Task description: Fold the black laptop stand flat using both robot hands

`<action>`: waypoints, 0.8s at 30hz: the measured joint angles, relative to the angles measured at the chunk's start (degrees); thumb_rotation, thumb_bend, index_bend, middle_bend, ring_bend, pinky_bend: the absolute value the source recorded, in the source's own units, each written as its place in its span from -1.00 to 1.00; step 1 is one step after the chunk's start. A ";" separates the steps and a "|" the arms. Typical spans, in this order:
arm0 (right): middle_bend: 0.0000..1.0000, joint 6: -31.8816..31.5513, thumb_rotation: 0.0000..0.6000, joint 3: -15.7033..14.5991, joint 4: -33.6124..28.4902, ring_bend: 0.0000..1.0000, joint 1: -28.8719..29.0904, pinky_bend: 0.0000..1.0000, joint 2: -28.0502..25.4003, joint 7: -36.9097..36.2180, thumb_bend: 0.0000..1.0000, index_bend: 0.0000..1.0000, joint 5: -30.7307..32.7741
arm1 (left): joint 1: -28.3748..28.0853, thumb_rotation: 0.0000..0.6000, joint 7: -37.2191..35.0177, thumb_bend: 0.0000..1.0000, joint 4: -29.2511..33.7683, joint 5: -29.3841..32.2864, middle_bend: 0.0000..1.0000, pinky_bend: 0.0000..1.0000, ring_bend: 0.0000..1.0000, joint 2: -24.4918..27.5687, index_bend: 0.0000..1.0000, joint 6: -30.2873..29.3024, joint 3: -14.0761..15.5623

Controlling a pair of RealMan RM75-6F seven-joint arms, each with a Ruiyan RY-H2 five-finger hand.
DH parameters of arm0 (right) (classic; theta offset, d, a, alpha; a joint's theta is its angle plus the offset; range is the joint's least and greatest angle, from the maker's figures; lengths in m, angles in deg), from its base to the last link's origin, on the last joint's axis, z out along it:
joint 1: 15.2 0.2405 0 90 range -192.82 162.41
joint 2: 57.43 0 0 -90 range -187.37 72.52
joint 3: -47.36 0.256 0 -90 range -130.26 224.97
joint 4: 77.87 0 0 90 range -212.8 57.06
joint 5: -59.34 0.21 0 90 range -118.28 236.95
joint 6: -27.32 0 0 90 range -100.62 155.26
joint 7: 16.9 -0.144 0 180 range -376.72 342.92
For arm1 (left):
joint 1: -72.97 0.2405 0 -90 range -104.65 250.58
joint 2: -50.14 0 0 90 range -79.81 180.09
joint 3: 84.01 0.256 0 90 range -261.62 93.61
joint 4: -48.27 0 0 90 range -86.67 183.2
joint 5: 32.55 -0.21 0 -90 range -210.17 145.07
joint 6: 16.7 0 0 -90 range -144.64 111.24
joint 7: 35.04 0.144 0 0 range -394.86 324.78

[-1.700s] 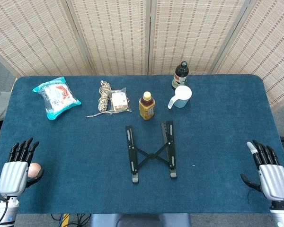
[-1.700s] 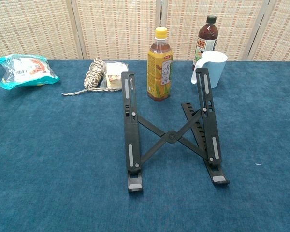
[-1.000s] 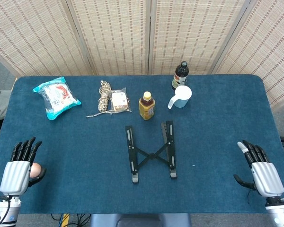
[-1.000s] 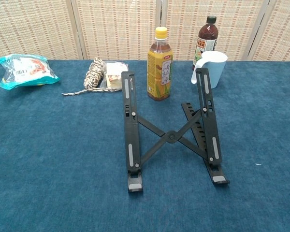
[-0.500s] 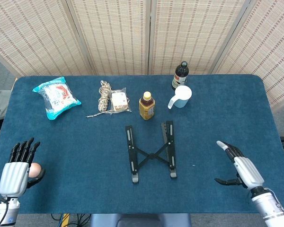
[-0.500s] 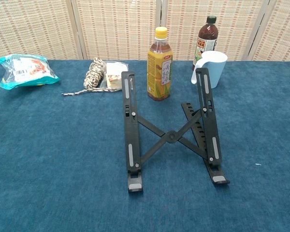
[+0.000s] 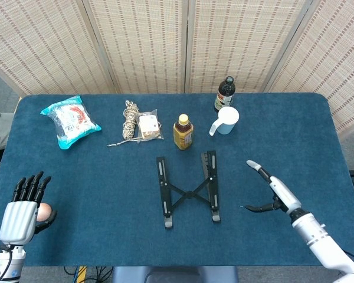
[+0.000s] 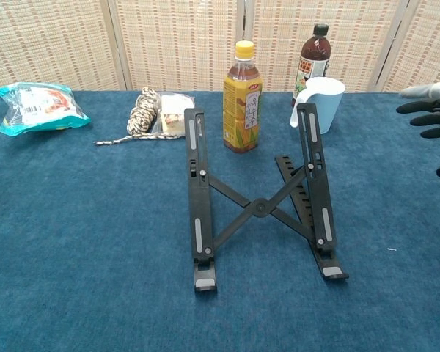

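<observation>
The black laptop stand (image 7: 187, 188) sits unfolded at the table's middle, its two rails joined by a crossed brace (image 8: 258, 207) and its front feet toward me. My right hand (image 7: 274, 191) hovers to the right of the stand, fingers spread and holding nothing; only its fingertips (image 8: 430, 110) show at the right edge of the chest view. My left hand (image 7: 20, 207) rests at the near left corner, far from the stand, fingers apart and holding a small pinkish ball.
Behind the stand stand a yellow drink bottle (image 7: 183, 131), a white cup (image 7: 226, 120) and a dark bottle (image 7: 225, 94). A coil of rope with a small packet (image 7: 138, 125) and a teal snack bag (image 7: 69, 121) lie at the back left.
My right hand has moved left and forward from the near right corner toward the stand, turning edge-on, and now enters the chest view. The left hand and stand stay still.
</observation>
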 measured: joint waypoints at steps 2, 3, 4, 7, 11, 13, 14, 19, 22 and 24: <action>-0.84 1.59 1.00 1.06 0.99 -1.00 1.58 -1.00 1.33 -1.82 -1.00 -1.00 1.37 | -0.08 1.00 -0.03 -0.50 -0.12 0.03 -1.00 -1.00 -1.00 -0.12 -0.85 0.06 -0.09; -0.84 2.29 1.00 1.60 1.49 -1.00 2.33 -1.00 2.10 -2.71 -1.00 -1.00 2.08 | -0.14 1.00 0.00 -0.50 -0.18 0.03 -1.00 -1.00 -1.00 -0.13 -0.85 0.13 -0.12; -0.84 2.61 1.00 1.85 1.72 -1.00 2.68 -1.00 2.49 -3.13 -1.00 -1.00 2.43 | -0.20 1.00 -0.01 -0.50 -0.27 0.03 -1.00 -1.00 -1.00 -0.16 -0.85 0.20 -0.15; -0.84 4.50 1.00 2.82 2.65 -1.00 4.15 -1.00 3.96 -5.04 -1.00 -1.00 3.71 | -0.45 1.00 -0.18 -0.50 -0.53 0.29 -1.00 -1.00 -1.00 -0.25 -0.85 0.58 -0.36; -0.84 7.35 1.00 3.90 4.69 -1.00 6.66 -1.00 6.44 -7.10 -1.00 -1.00 5.16 | -1.10 1.00 -0.35 -0.50 -1.01 0.72 -1.00 -1.00 -1.00 -0.52 -0.85 1.45 -0.77; -0.84 7.88 1.00 4.43 5.64 -1.00 7.40 -1.00 7.86 -7.45 -1.00 -1.00 5.92 | -1.31 1.00 -0.41 -0.50 -1.15 0.79 -1.00 -1.00 -1.00 -0.61 -0.85 1.82 -0.80; -0.84 8.01 1.00 4.69 5.98 -1.00 7.64 -1.00 8.51 -7.58 -1.00 -1.00 6.38 | -1.49 1.00 -0.45 -0.50 -1.30 0.79 -1.00 -1.00 -1.00 -0.67 -0.85 2.17 -0.77; -0.84 9.87 1.00 6.02 7.56 -1.00 9.47 -1.00 11.46 -8.83 -1.00 -1.00 8.45 | -1.73 1.00 -0.75 -0.50 -1.85 1.10 -1.00 -1.00 -1.00 -0.82 -0.85 2.59 -0.71; -0.84 11.34 1.00 6.69 8.95 -1.00 10.80 -1.00 13.03 -9.36 -1.00 -1.00 9.20 | -1.75 1.00 -0.98 -0.50 -2.21 1.26 -1.00 -1.00 -1.00 -0.87 -0.85 2.48 -0.84; -0.84 12.12 1.00 7.09 10.07 -1.00 11.65 -1.00 14.21 -9.49 -1.00 -1.00 9.62 | -1.87 1.00 -1.11 -0.50 -2.38 1.25 -1.00 -1.00 -1.00 -0.93 -0.85 2.66 -0.81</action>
